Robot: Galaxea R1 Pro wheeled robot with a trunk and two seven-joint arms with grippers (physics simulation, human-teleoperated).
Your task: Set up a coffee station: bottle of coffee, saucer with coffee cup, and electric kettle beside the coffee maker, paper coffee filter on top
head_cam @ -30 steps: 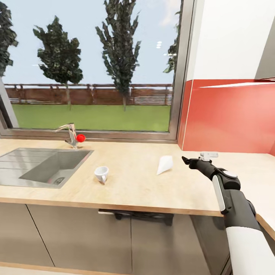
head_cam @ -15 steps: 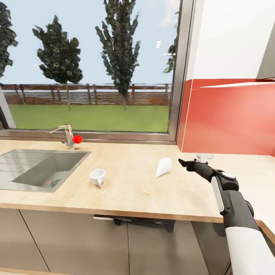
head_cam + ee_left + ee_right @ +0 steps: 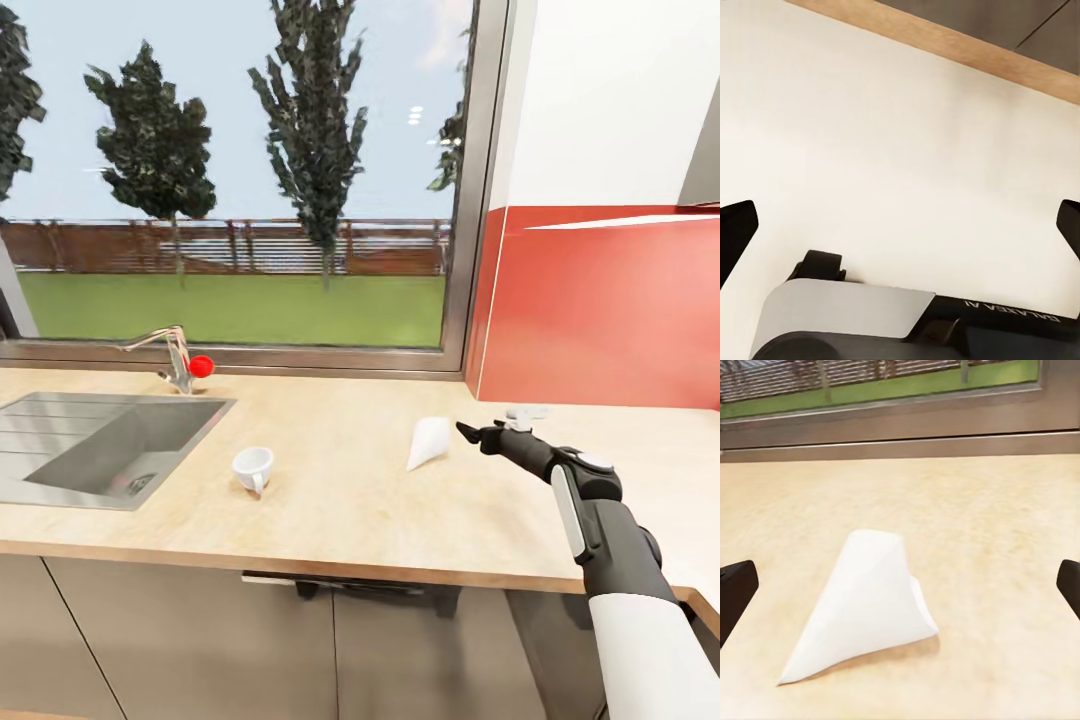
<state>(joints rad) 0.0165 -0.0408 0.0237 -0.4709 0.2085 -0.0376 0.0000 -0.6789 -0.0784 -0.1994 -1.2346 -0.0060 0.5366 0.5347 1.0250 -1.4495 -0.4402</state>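
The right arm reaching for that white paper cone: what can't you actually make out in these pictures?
- Right gripper, head view: too small and dark to judge the gap from the paper coffee filter.
- Small white object behind the arm: partly covered, unidentifiable.
- Coffee cup: handle hard to resolve.
- Left gripper, left wrist view: fingers cut off by the edges, all but the tips.

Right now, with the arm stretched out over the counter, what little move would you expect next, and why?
Probably the right gripper eases forward and down to straddle the filter, then closes. Its fingers are spread wide, the filter lies on its side on the counter just ahead of them, between them but left of centre in the right wrist view, and nothing is held yet.
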